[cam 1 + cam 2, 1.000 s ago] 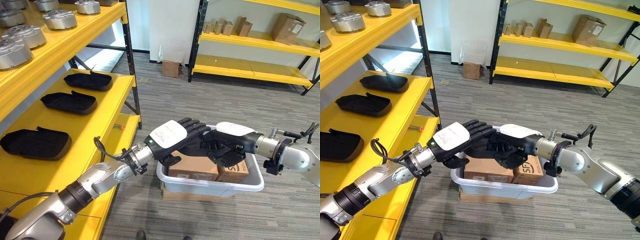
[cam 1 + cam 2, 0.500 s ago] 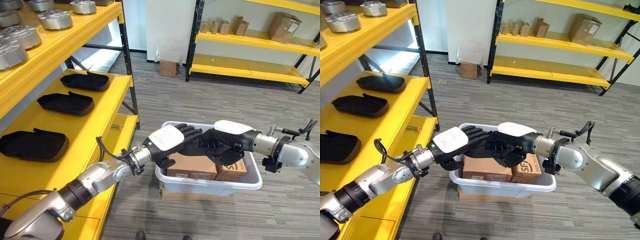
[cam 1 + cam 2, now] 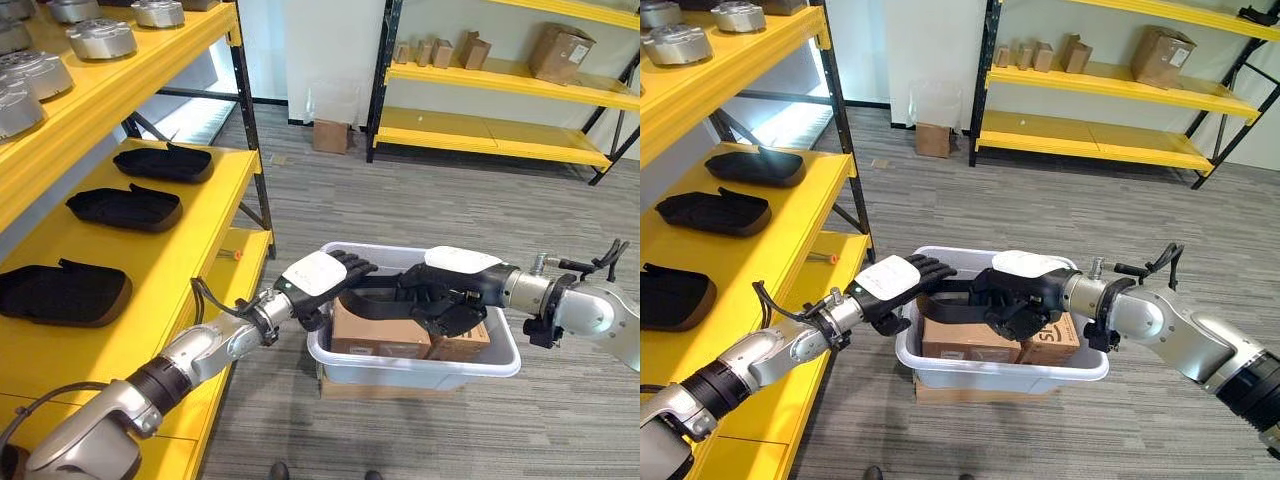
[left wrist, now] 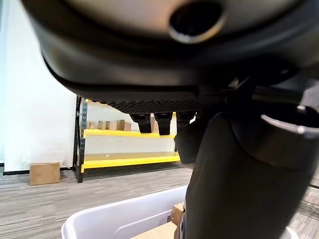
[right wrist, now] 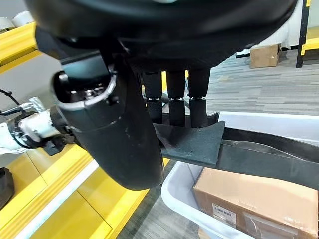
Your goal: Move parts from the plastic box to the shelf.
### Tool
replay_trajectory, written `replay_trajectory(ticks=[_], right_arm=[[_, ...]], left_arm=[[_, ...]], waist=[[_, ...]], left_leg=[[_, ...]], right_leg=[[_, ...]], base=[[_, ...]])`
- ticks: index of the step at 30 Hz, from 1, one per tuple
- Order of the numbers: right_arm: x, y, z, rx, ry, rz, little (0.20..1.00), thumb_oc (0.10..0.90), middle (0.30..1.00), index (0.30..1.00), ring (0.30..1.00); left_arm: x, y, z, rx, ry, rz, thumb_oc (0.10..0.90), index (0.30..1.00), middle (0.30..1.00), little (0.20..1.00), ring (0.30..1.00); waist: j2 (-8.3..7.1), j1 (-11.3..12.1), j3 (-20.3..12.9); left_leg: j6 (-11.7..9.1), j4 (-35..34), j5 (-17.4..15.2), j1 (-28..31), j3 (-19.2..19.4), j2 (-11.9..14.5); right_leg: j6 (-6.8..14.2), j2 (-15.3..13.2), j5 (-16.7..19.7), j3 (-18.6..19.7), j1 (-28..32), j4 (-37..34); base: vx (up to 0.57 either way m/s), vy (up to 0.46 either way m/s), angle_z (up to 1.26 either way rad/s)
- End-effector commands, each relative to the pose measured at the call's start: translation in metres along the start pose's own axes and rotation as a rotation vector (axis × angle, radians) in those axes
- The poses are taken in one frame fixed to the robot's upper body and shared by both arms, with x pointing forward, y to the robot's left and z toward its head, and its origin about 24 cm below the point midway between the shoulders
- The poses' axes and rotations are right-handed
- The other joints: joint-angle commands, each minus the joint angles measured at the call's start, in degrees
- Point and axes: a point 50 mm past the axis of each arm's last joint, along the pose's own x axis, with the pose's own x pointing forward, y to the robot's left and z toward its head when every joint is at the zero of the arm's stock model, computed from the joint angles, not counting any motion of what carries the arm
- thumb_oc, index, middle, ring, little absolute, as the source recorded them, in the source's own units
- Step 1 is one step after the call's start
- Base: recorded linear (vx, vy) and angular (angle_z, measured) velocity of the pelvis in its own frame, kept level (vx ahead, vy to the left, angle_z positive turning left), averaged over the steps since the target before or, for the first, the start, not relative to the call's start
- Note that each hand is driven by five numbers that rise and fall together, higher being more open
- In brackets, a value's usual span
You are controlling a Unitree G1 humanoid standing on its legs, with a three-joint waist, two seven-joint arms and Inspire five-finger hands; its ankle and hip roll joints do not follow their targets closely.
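The right hand (image 5: 164, 94) pinched a black moulded part (image 5: 239, 149) above the plastic box (image 3: 415, 370), likely to clear its rim before the shelf (image 3: 160, 240). The left hand (image 3: 320, 275) met its far end, grip unclear. The right wrist view revealed a cardboard box (image 5: 249, 196) beneath.

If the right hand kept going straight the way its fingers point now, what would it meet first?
Probably the left hand, which faces the right hand over the plastic box, across the black part; depth is uncertain.

a storeroom: yellow shelving racks (image 3: 500, 85) with cardboard boxes (image 3: 558, 50), metal parts (image 3: 100, 38), grey carpet floor (image 3: 350, 205).
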Motion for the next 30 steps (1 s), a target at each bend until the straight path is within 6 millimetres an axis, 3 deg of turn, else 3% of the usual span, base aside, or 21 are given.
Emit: replay_trajectory(ticks=[1,19,30], right_arm=[[0.0,-0.068,0.051,-0.047,-0.272,-0.292,0.3,0.4,0.3,0.3,0.3],[0.0,-0.072,0.065,-0.02,-0.361,-0.327,0.3,0.4,0.3,0.3,0.3],[-0.001,-0.076,0.063,-0.021,-0.354,-0.366,0.3,0.4,0.3,0.3,0.3]], left_arm=[[0.021,0.03,0.008,0.073,-0.081,0.104,0.4,0.3,0.3,0.3,0.3],[0.038,0.028,0.031,-0.057,-0.134,0.173,0.4,0.3,0.3,0.3,0.3],[0.032,0.026,0.035,-0.095,-0.15,0.174,0.4,0.3,0.3,0.3,0.3]], waist=[[-1.57,1.25,-5.97],[-1.46,0.33,-6.22],[-1.37,0.58,-6.42]], left_leg=[[-3.77,2.01,-9.04,5.06,0.32,7.28],[-3.58,2.09,-8.71,4.87,1.11,7.11],[-3.44,2.12,-8.83,4.96,1.18,7.04]], right_leg=[[4.63,-4.59,-5.43,-1.19,-2.62,4.52],[4.51,-4.62,-4.86,-0.14,-3.39,4.43],[4.52,-4.61,-4.84,0.01,-3.23,4.37]], base=[[0.0,0.006,-0.07],[0.0,0.002,-0.02],[0.0,0.0,0.0]])
